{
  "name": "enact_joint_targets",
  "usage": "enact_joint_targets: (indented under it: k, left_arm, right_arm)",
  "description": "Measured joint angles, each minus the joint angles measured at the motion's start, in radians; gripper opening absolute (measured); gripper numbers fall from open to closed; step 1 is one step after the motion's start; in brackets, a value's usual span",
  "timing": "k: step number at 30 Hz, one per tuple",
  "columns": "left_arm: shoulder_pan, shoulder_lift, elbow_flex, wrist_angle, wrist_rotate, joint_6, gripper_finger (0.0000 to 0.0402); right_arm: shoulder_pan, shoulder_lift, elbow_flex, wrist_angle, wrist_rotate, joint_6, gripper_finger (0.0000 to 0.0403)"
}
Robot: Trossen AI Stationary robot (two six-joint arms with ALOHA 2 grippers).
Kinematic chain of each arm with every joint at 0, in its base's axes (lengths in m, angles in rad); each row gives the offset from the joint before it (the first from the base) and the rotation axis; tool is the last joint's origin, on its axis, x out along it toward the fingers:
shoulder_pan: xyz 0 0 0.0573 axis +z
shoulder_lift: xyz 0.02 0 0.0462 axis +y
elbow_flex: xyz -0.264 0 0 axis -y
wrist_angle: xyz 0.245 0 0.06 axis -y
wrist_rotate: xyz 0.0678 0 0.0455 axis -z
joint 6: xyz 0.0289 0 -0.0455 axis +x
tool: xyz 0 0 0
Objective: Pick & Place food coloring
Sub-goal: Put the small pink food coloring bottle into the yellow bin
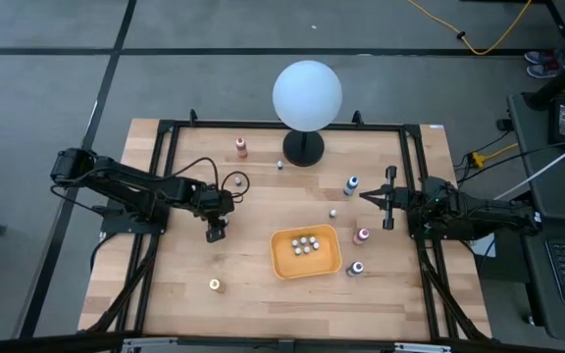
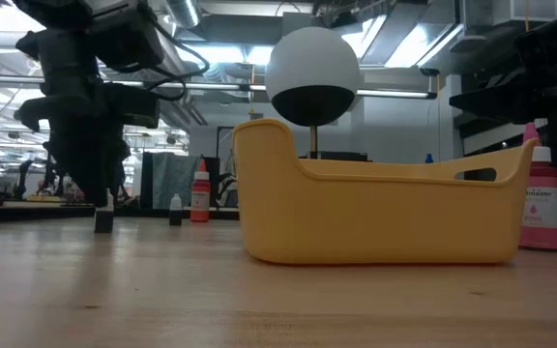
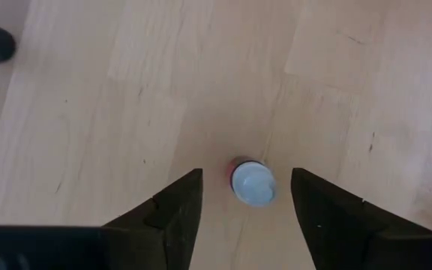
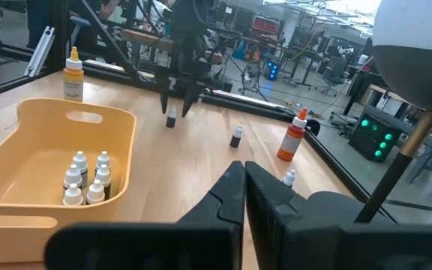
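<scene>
food coloring bottle [image 3: 251,182]: tiny, red, pale-capped, upright.

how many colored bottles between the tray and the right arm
3: blue bottle farthest back, pink bottle by the tray's corner, purple bottle nearest front. None seems hidden.
</scene>
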Motion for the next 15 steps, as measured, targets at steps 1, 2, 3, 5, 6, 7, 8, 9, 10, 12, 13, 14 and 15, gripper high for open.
enact_joint_targets:
  k: [1, 2, 3, 5, 6, 7, 8, 9, 10, 12, 13, 14, 15]
  left_arm:
    - [0.0, 0.0, 0.0, 0.0, 0.0, -0.001, 0.0189]
    - [0.0, 0.0, 0.0, 0.0, 0.0, -0.001, 0.018]
    - [0.0, 0.0, 0.0, 0.0, 0.001, -0.001, 0.017]
    - [0.0, 0.0, 0.0, -0.001, 0.01, -0.003, 0.0148]
    - [0.0, 0.0, 0.0, -0.001, 0.009, -0.008, 0.0136]
    - [0.0, 0.0, 0.0, -0.001, 0.01, -0.014, 0.0124]
    - [0.0, 0.0, 0.0, -0.002, 0.01, -0.015, 0.0112]
    - [0.0, 0.0, 0.0, -0.003, 0.01, -0.018, 0.01]
    - [0.0, 0.0, 0.0, -0.003, 0.01, -0.021, 0.0089]
    - [0.0, -0.001, 0.0, -0.002, 0.009, -0.025, 0.0069]
    - [0.0, -0.001, 0.0, 0.001, 0.009, -0.026, 0.0061]
    - [0.0, -0.001, 0.001, 0.002, 0.009, -0.027, 0.0054]
    - [0.0, -0.001, 0.001, 0.005, 0.009, -0.029, 0.005]
  right_arm:
    - [0.0, 0.0, 0.0, 0.0, 0.0, 0.0, 0.0017]
    - [0.0, 0.0, 0.0, 0.0, 0.0, 0.0, 0.0017]
    - [0.0, 0.0, 0.0, 0.0, 0.0, 0.0, 0.0017]
    - [0.0, 0.0, 0.0, 0.0, 0.0, 0.0, 0.0017]
    - [0.0, 0.0, 0.0, 0.0, 0.0, 0.0, 0.0017]
    - [0.0, 0.0, 0.0, 0.0, 0.0, 0.0, 0.0017]
    - [0.0, 0.0, 0.0, 0.0, 0.0, 0.0, 0.0017]
    - [0.0, 0.0, 0.0, 0.0, 0.0, 0.0, 0.0017]
    - [0.0, 0.0, 0.0, 0.0, 0.0, 0.0, 0.0017]
    - [0.0, 0.0, 0.0, 0.0, 0.0, 0.0, 0.0016]
    - [0.0, 0.0, 0.0, 0.0, 0.0, 0.0, 0.0016]
    - [0.0, 0.0, 0.0, 0.0, 0.0, 0.0, 0.0016]
    - [0.0, 0.0, 0.0, 0.0, 0.0, 0.0, 0.0016]
